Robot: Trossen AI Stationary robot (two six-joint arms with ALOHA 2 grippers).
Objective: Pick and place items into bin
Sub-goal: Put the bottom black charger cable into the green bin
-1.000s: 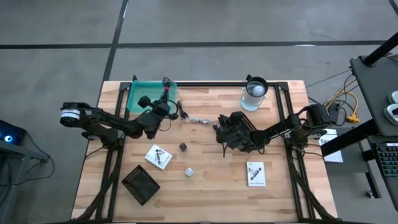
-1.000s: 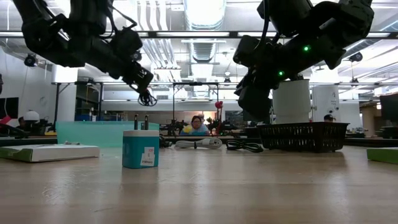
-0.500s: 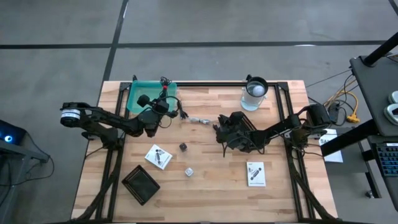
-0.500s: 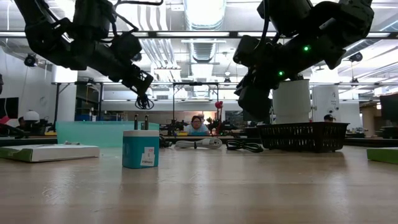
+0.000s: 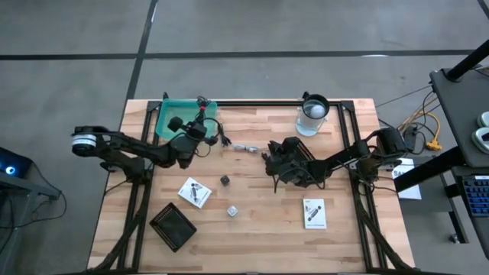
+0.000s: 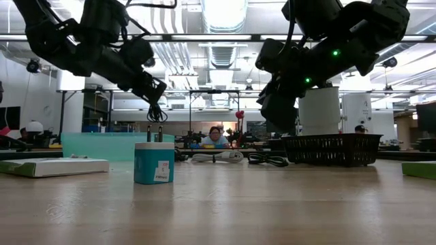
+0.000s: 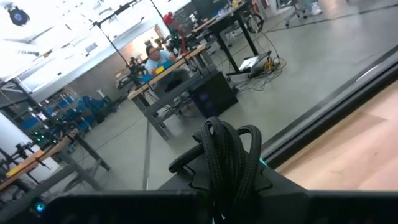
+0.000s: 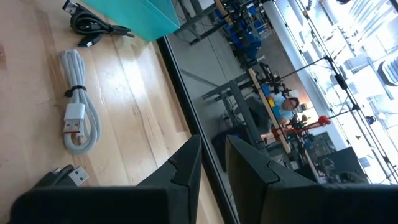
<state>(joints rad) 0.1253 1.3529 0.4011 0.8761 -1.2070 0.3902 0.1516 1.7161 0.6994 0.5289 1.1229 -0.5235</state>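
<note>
Gripping a coiled black cable [image 7: 227, 155], the left claw [image 5: 200, 122] hangs over the teal bin [image 5: 170, 116].

- My two arms are dark, almost black, and made of long thin parts joined by round chunky joints.
- My left arm [image 5: 130, 149] has a shiny silver-white ring at its elbow, out past the left edge of the table.
- My right arm [image 5: 344, 158] has a fat round black base near 3 o'clock.
- From the low camera I see small green lights on one arm's body [image 6: 320, 41].
- My right gripper [image 8: 211, 163] has two flat, dark, pointed fingers.
</note>
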